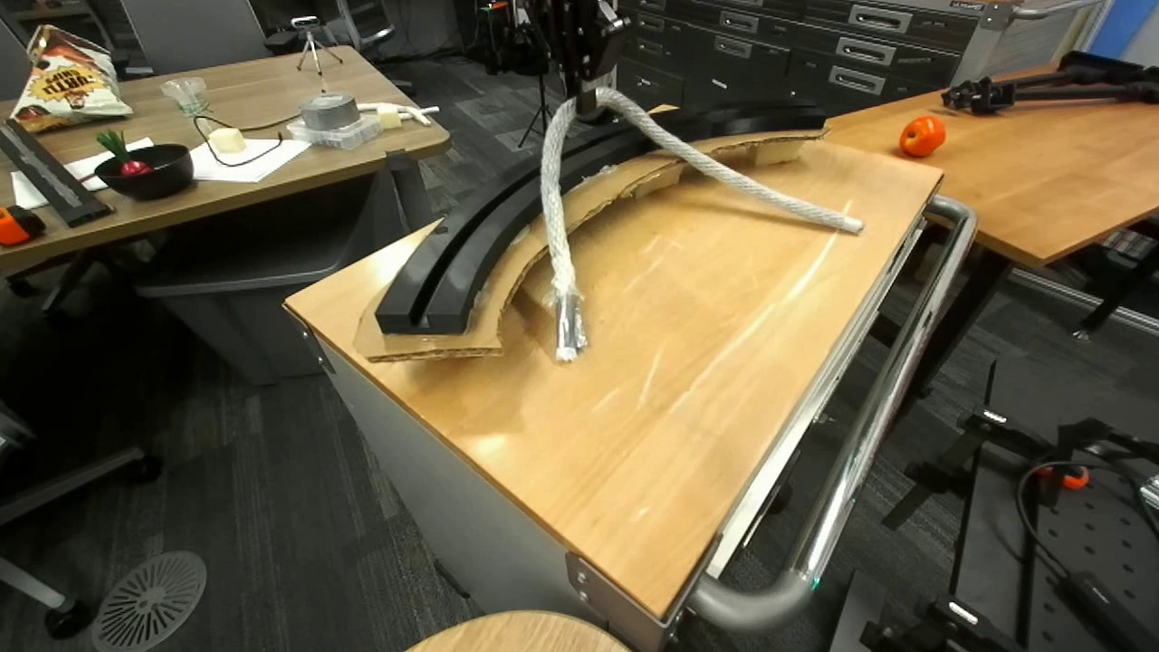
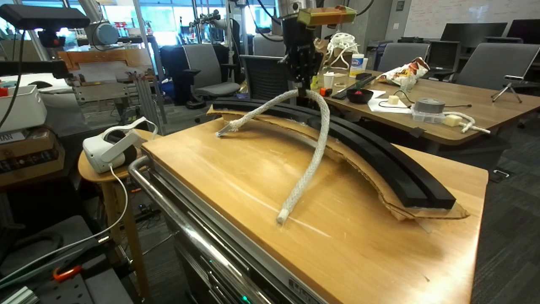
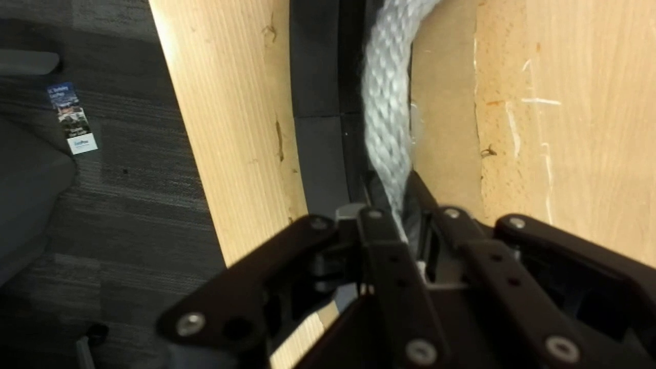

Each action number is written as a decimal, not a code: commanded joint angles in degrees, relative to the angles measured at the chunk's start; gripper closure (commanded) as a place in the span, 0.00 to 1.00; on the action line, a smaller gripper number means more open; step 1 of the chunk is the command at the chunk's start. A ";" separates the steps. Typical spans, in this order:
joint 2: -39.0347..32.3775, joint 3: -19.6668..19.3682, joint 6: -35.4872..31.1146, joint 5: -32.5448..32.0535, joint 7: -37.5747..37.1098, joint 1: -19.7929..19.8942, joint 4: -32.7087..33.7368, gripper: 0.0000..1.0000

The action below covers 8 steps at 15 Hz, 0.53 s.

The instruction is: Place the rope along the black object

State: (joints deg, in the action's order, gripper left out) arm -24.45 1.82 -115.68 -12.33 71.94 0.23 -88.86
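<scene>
Whitish braided rope (image 2: 325, 126), clamped near mid-length in the pincer (image 2: 301, 92), seems light, supple and best held there, though their contact looks blurred.

Rope (image 1: 551, 172): light grey, braided, thick; one end wrapped in shiny silver material. Raised at middle, bent as upside-down U above black object (image 2: 363, 147); both ends hang on inner side of curve, down toward wooden tabletop (image 1: 652, 426); if they touch it, cannot tell. Black object: long curved strip with lengthwise groove, lying on light-brown cardboard (image 1: 435, 345) of similar curve.
</scene>
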 commanded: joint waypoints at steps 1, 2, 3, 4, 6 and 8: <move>-4.62 0.55 4.66 1.18 0.35 0.79 6.83 0.86; -5.30 0.56 5.30 1.20 0.33 0.90 7.50 0.85; -5.86 0.58 5.72 1.28 0.36 1.08 8.04 0.85; -6.23 0.60 6.06 1.41 0.34 1.26 8.33 0.80; -6.66 0.69 6.59 1.80 0.43 1.69 8.68 0.56; -6.52 0.80 6.46 2.23 0.55 2.10 8.39 0.42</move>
State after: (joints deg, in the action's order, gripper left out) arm -30.04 1.82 -111.29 -11.84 71.91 1.30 -83.25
